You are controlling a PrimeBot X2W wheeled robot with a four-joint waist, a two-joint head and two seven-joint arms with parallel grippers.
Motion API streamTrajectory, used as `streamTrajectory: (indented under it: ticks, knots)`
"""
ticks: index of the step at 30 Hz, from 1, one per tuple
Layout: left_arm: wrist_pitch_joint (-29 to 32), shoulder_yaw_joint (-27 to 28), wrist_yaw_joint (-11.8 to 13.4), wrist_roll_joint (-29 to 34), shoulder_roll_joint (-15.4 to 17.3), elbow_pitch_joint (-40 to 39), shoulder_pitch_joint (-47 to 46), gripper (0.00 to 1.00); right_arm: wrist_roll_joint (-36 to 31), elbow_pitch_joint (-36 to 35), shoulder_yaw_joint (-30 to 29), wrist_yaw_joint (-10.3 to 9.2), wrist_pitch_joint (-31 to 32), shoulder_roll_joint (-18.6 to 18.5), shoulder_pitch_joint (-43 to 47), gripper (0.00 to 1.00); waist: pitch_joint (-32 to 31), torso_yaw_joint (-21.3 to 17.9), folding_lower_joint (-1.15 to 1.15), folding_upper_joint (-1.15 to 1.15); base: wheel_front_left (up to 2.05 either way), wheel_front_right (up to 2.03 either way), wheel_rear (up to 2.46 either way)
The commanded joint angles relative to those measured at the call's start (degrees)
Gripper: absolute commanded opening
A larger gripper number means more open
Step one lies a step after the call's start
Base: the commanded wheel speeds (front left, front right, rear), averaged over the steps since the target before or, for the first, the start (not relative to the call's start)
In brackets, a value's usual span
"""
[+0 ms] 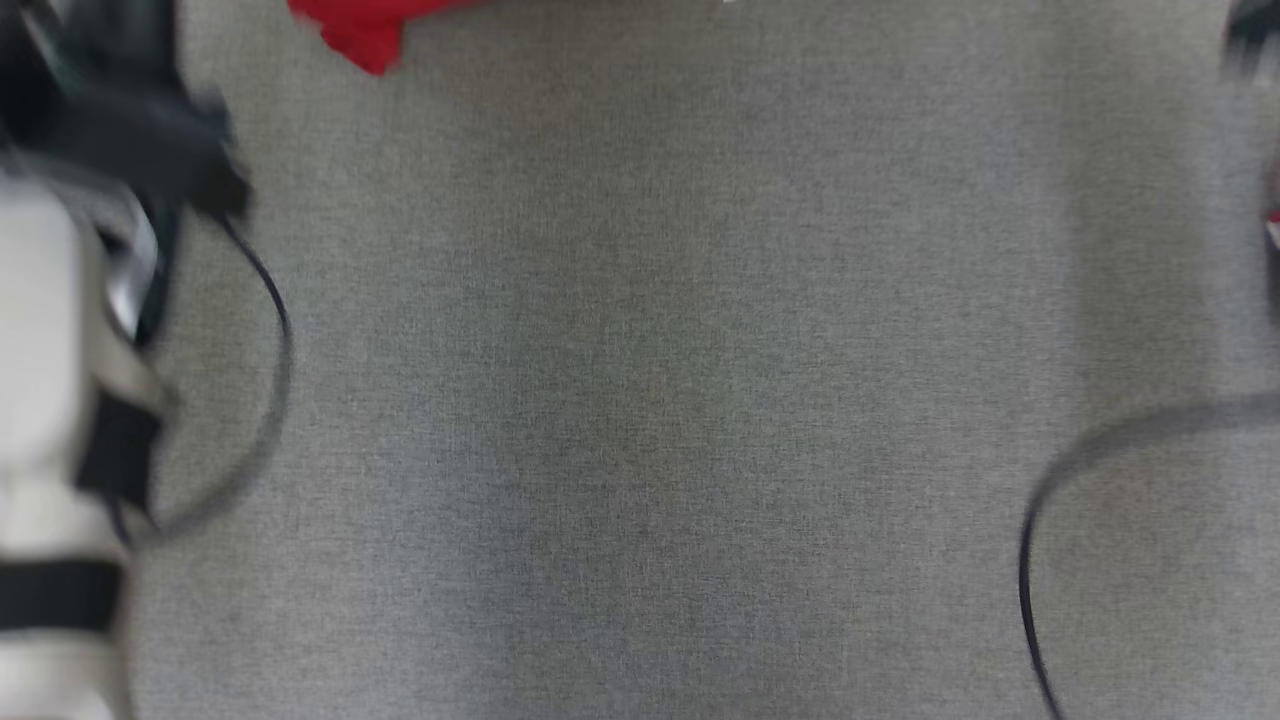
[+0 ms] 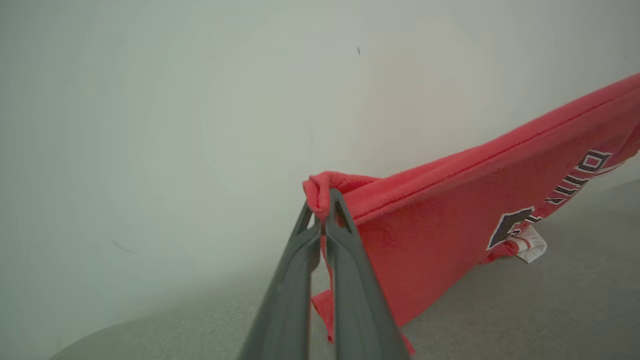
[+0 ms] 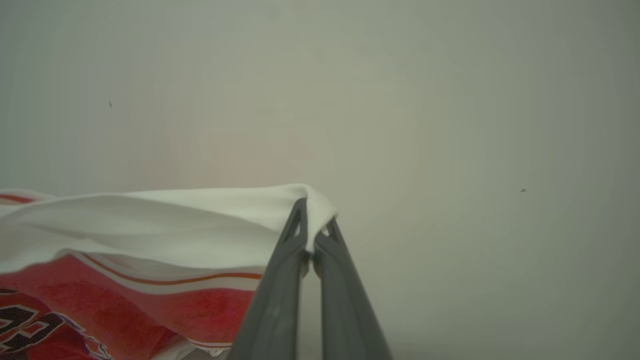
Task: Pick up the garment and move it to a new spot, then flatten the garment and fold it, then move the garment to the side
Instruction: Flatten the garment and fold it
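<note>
Red cloth with black lettering (image 2: 575,185) hangs from the left hand (image 2: 325,200). Its two dark fingers are pressed together on a bunched red corner of the garment (image 2: 440,220) at their tips. From that pinch the fabric runs off to the right of the fingers with its upper edge taut. Its lower edge droops toward the grey counter (image 2: 550,310) beneath, and a small white flap sticks out under the lettering.

The right hand (image 3: 312,210) is likewise closed, nipping a white edge of the garment (image 3: 150,225) between its fingertips. The white cloth stretches away to the left of those fingers. Below it lie a red panel, thin orange-red stripes and part of the black-outlined print. A pale wall (image 3: 450,100) stands beyond both hands.

The head view is blurred. A red corner of the garment (image 1: 360,30) shows at the top edge over the grey woven counter (image 1: 650,400). A pale forearm (image 1: 40,330) with black bands sits at the left edge, and a dark cable (image 1: 275,330) loops beside it.
</note>
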Motion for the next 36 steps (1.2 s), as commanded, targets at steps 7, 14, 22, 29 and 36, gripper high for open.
streamTrajectory:
  ticks: [7, 14, 22, 29, 36]
  knots:
    - [0.0, 5.9, -0.2, -1.1, -3.7, -2.7, 19.1, 0.0, 6.9, -8.1, -1.8, -0.09, 0.0, -2.6, 25.5, 0.0, -6.5, -0.4, 0.0, -0.01, 0.0, 0.0, 0.0]
    - [0.0, 13.4, -0.3, -1.5, -7.7, -1.1, 34.8, 0.0, 11.9, -11.5, -2.0, -0.17, 0.0, -1.2, 43.5, 0.0, -14.8, -2.2, 0.0, -0.01, 0.0, 0.0, 0.0]
    - [0.0, 16.3, -0.6, 0.1, -10.8, 1.2, 48.0, 0.0, 14.7, -11.1, -2.2, -0.29, 0.0, -1.4, 59.2, 0.0, -22.7, -4.1, 0.0, -0.01, 0.0, 0.0, 0.0]
    - [0.0, 17.6, 0.1, -0.2, -11.4, 1.4, 55.9, 0.0, 15.9, -10.6, -2.0, -0.31, 0.0, -2.1, 67.7, 0.0, -26.9, -4.3, 0.0, -0.01, 0.0, 0.0, 0.0]
    - [0.0, 14.9, 1.5, -3.5, -11.5, 0.5, 62.0, 0.0, 16.2, -10.5, -1.0, -0.31, 0.0, -1.2, 72.3, 0.0, -29.2, -3.3, 0.0, -0.01, 0.0, 0.0, 0.0]
